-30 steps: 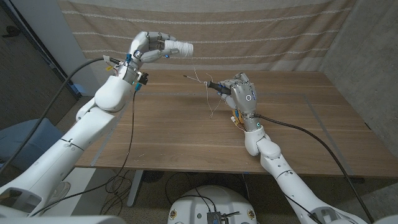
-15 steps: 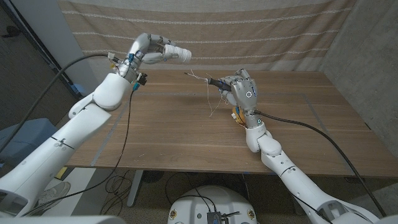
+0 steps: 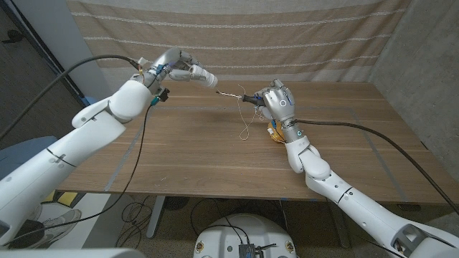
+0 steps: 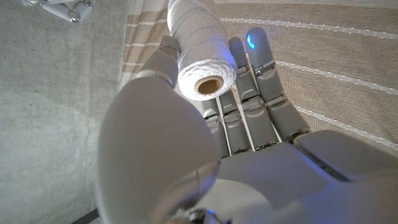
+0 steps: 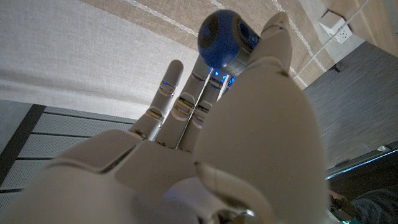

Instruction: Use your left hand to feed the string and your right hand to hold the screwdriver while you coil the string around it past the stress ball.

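My left hand (image 3: 178, 69) is raised over the table's far left and grips a white spool of string (image 3: 204, 77) that points toward the screwdriver. In the left wrist view the spool (image 4: 200, 46) lies between thumb and fingers of the left hand (image 4: 249, 130). My right hand (image 3: 280, 102) holds the screwdriver (image 3: 239, 96) by its handle, with the thin shaft pointing left. A loose length of string (image 3: 244, 123) hangs from the shaft down toward the table. The screwdriver's blue handle end (image 5: 222, 32) sticks out of the right hand (image 5: 236, 143). A yellow-orange part is attached at that hand's wrist.
The wooden table (image 3: 179, 158) stretches wide in front of both arms. A striped beige curtain (image 3: 287, 43) hangs behind it. Black cables (image 3: 140, 150) trail from both arms over the table edges.
My left hand has come down and to the right with the spool, closer to the screwdriver tip. The right hand has shifted slightly farther back with the screwdriver, whose shaft now lies more level.
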Controlling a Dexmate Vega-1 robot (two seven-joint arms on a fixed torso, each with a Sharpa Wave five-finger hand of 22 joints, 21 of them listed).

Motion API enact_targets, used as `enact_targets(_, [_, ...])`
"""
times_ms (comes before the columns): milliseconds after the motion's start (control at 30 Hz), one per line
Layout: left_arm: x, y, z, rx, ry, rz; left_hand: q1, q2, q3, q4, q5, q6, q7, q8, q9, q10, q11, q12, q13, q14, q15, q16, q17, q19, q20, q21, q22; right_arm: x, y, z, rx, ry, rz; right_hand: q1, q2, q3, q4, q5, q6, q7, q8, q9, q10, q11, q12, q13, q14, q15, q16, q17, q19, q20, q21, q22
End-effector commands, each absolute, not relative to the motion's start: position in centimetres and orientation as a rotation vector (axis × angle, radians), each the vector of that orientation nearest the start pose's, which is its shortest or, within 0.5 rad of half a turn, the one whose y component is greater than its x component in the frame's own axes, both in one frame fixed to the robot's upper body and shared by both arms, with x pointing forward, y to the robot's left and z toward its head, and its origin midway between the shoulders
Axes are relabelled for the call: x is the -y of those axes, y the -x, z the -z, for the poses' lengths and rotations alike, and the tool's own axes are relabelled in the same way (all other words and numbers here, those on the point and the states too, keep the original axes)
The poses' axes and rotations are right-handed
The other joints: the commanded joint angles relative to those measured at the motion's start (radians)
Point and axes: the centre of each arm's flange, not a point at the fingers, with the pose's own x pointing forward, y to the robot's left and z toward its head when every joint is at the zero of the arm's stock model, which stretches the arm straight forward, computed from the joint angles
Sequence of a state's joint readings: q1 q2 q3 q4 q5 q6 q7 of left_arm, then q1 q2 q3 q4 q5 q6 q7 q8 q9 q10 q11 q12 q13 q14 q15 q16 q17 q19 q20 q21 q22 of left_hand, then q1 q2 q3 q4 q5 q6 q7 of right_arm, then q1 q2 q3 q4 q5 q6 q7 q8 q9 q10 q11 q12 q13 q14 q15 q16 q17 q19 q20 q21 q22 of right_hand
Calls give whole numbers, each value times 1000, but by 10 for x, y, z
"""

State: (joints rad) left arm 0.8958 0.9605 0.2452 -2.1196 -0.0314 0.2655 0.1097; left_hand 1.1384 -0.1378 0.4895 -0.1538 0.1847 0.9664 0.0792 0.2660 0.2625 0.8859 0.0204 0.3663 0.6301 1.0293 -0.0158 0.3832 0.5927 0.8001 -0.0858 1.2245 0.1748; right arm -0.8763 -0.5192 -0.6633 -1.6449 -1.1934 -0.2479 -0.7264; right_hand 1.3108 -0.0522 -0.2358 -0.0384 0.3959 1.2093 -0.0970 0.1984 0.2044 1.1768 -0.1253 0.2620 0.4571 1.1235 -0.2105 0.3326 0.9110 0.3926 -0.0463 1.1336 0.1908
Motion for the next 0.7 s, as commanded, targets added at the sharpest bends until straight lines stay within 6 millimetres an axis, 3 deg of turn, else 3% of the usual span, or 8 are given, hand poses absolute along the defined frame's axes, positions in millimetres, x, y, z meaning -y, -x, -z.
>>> enact_targets(33, [-259, -510, -134, 644, -1089, -29, 217, 230, 6, 1, 2, 3, 11, 3, 10, 36, -37, -3, 29, 158, -207, -7, -7, 0, -116, 5, 1, 132, -551, 13, 1059, 1594, 480, 204, 215, -5, 6, 5, 32, -37, 7, 6, -2, 1, -4, 1, 2, -16, -2, 2, -6, -159, 7, 0])
enact_targets(700, [-261, -571, -92, 401, -1049, 119, 214, 237, 6, 1, 0, -14, 7, 3, 27, 32, -39, -9, 42, 162, -208, -24, -33, -2, -116, 7, 1, 122, -552, 17, 887, 1686, 308, 211, 217, -11, 13, 3, 28, -30, 6, 6, -1, 15, -8, 4, 1, -16, -5, 7, -10, -159, 14, -1])
